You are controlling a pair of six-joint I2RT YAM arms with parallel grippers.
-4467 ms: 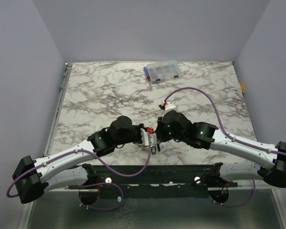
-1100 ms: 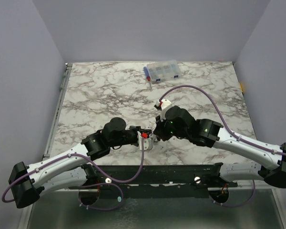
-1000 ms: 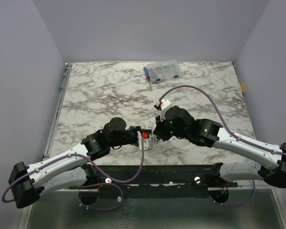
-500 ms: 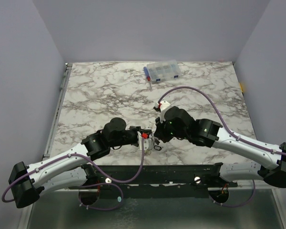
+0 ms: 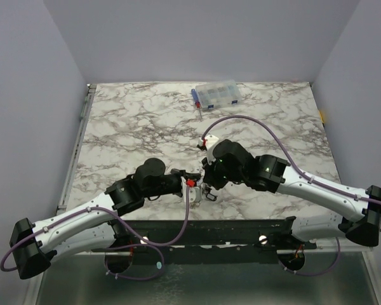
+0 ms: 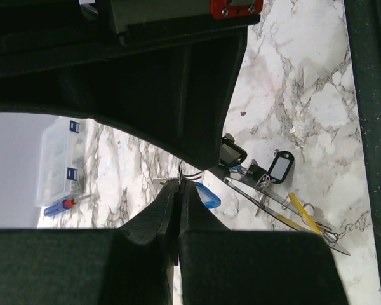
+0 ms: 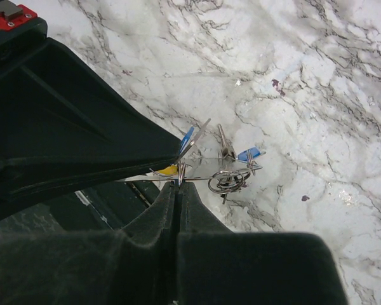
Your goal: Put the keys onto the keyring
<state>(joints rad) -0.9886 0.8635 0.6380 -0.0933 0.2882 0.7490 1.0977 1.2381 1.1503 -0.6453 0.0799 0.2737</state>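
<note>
My two grippers meet tip to tip over the table's near edge, left gripper point(image 5: 194, 186) and right gripper point(image 5: 205, 184). In the left wrist view the left gripper point(image 6: 180, 185) is shut on a thin wire loop, with a blue key point(image 6: 206, 196) right beside it. The right gripper point(image 7: 180, 184) is shut on the keyring point(image 7: 216, 166), a thin metal hoop seen edge-on. Small rings point(image 7: 229, 180), blue keys point(image 7: 248, 154) and a yellow key point(image 7: 168, 170) hang along it. Dark-outlined keys point(image 6: 280, 167) and a yellow key point(image 6: 303, 213) also show beside the hoop point(image 6: 273, 213).
A clear compartment box point(image 5: 217, 94) with blue parts stands at the table's far edge, a small red-and-blue tool point(image 6: 60, 205) beside it. The dark metal frame point(image 5: 241, 232) runs along the near edge just below the grippers.
Both grippers have stayed shut and tip to tip. The right wrist has shifted a little left and away. The left arm has followed slightly.
</note>
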